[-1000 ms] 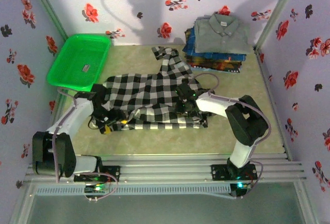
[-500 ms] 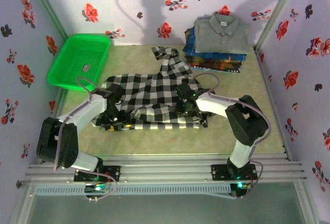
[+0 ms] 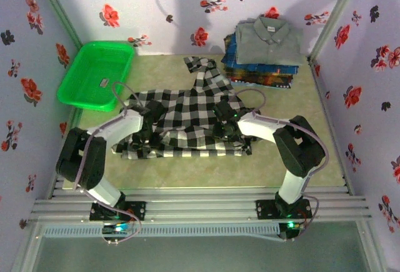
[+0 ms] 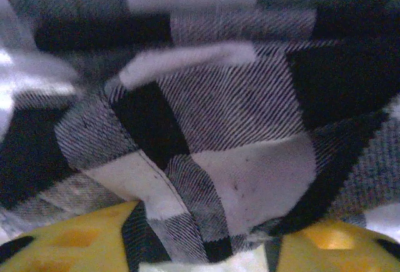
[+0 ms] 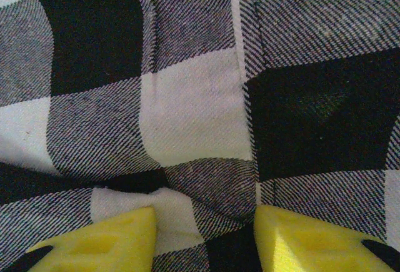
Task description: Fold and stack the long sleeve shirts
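Top external: checked shirt [image 3: 187, 112] spread at frame centre, folded stack [image 3: 265, 50] at upper right. Right gripper [image 5: 205, 214] half-closed, no cloth pinched between fingers. Left gripper [image 4: 209, 222] half-open around raised fold; hold not determinable. Once both hold cloth, grips best lifted level, so fold is kept square.

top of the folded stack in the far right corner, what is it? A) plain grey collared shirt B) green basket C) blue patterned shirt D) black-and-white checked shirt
A: the plain grey collared shirt lies collar up on top of the stack of folded shirts, with blue and dark patterned edges showing beneath it.
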{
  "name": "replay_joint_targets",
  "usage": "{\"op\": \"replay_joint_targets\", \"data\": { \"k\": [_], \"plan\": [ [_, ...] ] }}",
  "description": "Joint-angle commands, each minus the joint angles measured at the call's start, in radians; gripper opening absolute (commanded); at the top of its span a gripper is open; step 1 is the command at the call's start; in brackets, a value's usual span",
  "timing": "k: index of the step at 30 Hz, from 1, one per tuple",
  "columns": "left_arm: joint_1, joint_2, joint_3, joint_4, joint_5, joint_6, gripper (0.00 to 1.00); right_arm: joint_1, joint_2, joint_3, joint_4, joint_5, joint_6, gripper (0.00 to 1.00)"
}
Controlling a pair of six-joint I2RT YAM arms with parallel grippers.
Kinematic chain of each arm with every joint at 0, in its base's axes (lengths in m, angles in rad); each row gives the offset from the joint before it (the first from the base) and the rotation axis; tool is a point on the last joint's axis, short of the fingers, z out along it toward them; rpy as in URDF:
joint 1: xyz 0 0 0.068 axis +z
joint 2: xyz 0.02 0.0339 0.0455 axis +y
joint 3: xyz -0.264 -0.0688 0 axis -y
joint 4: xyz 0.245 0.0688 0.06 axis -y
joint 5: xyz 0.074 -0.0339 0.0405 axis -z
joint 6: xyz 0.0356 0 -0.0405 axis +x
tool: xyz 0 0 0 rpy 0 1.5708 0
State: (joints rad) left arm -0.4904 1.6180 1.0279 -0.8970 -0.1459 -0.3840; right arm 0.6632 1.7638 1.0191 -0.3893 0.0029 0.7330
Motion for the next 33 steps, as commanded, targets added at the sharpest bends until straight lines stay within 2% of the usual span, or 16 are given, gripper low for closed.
{"op": "replay_joint_targets", "data": {
  "k": [1,5,15,22,25,30,33],
  "plan": [
    [-0.005,0.048,0.066,0.033,-0.106,0.084,0.45,0.009,0.043,-0.042,-0.025,-0.024,0.004,0.47],
    [0.0,0.1,0.137,0.036,-0.175,0.138,0.37,0.008,0.046,-0.047,-0.021,-0.027,0.002,0.47],
    [0.15,0.233,0.367,0.078,-0.343,0.211,0.36,0.008,0.068,-0.04,-0.012,-0.049,-0.004,0.46],
    [0.221,0.218,0.528,0.036,-0.346,0.197,0.76,0.009,0.082,-0.036,-0.01,-0.061,-0.01,0.46],
    [0.236,0.172,0.518,-0.008,-0.257,0.145,0.78,0.01,0.086,-0.033,-0.01,-0.063,-0.008,0.46],
    [0.256,0.052,0.349,-0.011,0.073,0.068,0.77,0.009,0.076,-0.04,-0.006,-0.055,-0.003,0.46],
    [0.277,0.028,0.248,0.002,0.187,0.014,0.74,0.01,0.077,-0.038,-0.01,-0.05,0.0,0.46]
  ]
}}
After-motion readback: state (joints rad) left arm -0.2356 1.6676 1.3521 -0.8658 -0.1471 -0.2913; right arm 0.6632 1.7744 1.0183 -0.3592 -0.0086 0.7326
